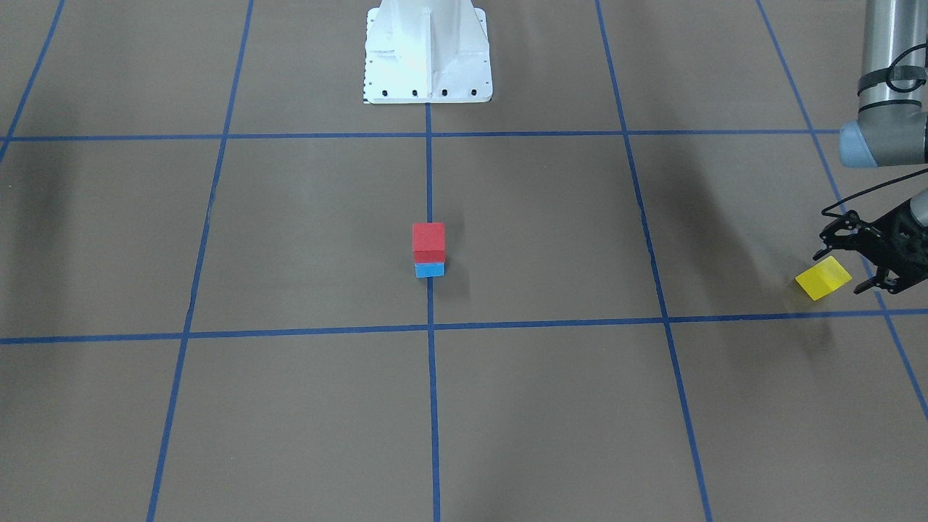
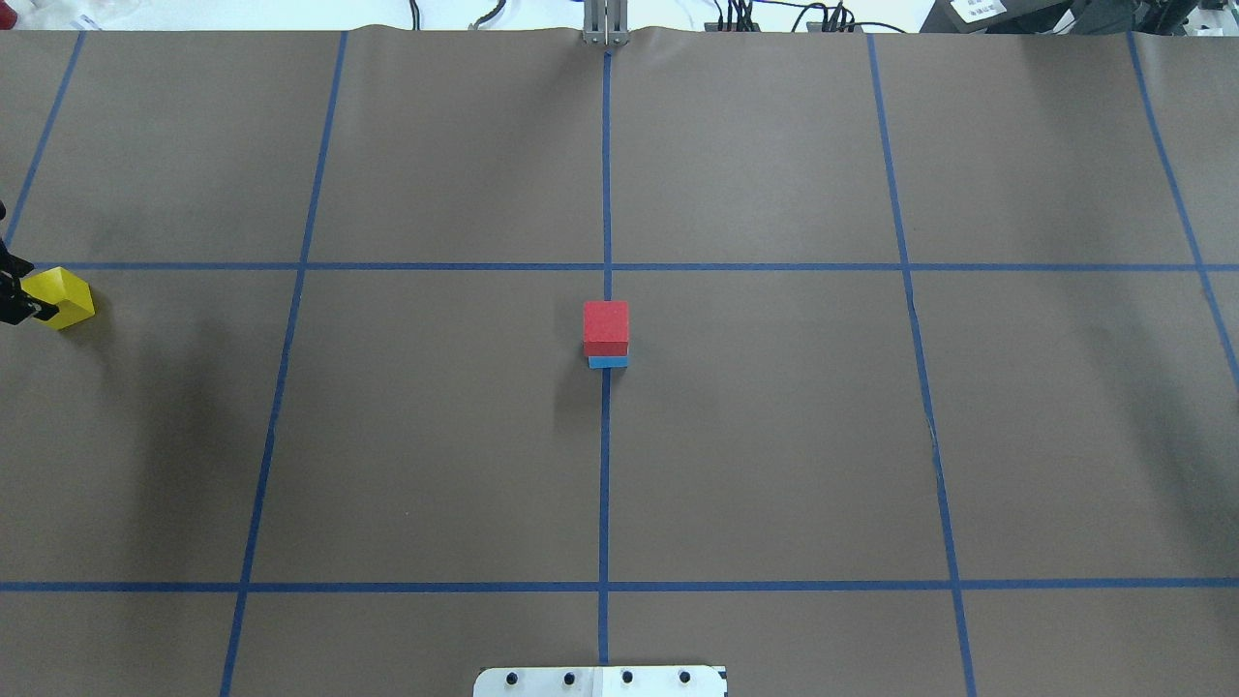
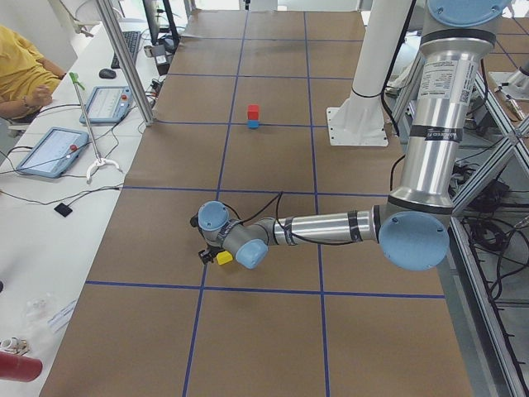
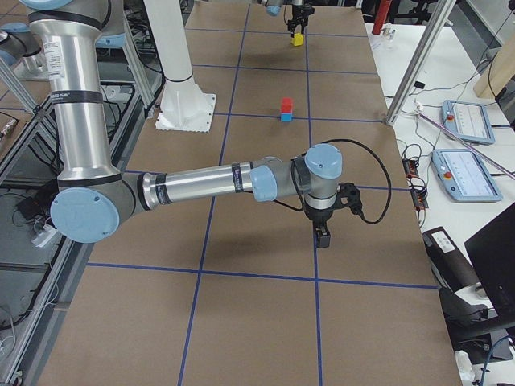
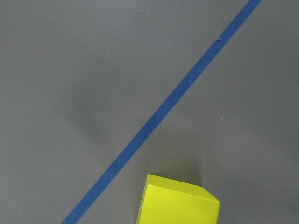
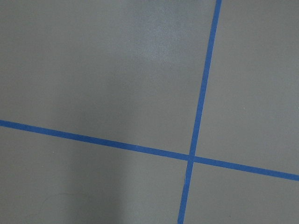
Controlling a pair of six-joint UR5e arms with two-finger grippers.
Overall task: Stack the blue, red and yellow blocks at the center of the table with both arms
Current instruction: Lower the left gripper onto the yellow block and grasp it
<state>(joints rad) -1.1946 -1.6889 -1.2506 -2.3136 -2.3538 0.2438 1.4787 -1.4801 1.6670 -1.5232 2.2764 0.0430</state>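
A red block [image 1: 428, 242] sits on a blue block [image 1: 429, 270] at the table's centre, also in the overhead view [image 2: 606, 327]. My left gripper [image 1: 843, 271] is far out at the table's left end and is just starting to close on the yellow block [image 1: 823, 278], which sits on the table. The yellow block also shows in the overhead view [image 2: 60, 295] and at the bottom of the left wrist view [image 5: 180, 201]. My right gripper [image 4: 323, 233] hangs low over bare table right of centre. It shows only in the exterior right view, and it is open.
The white robot base [image 1: 428, 54] stands at the robot's side of the table. Blue tape lines [image 6: 191, 156] grid the brown table. Tablets [image 3: 51, 150] and cables lie on the operators' bench, where a person in yellow [image 3: 21, 70] sits.
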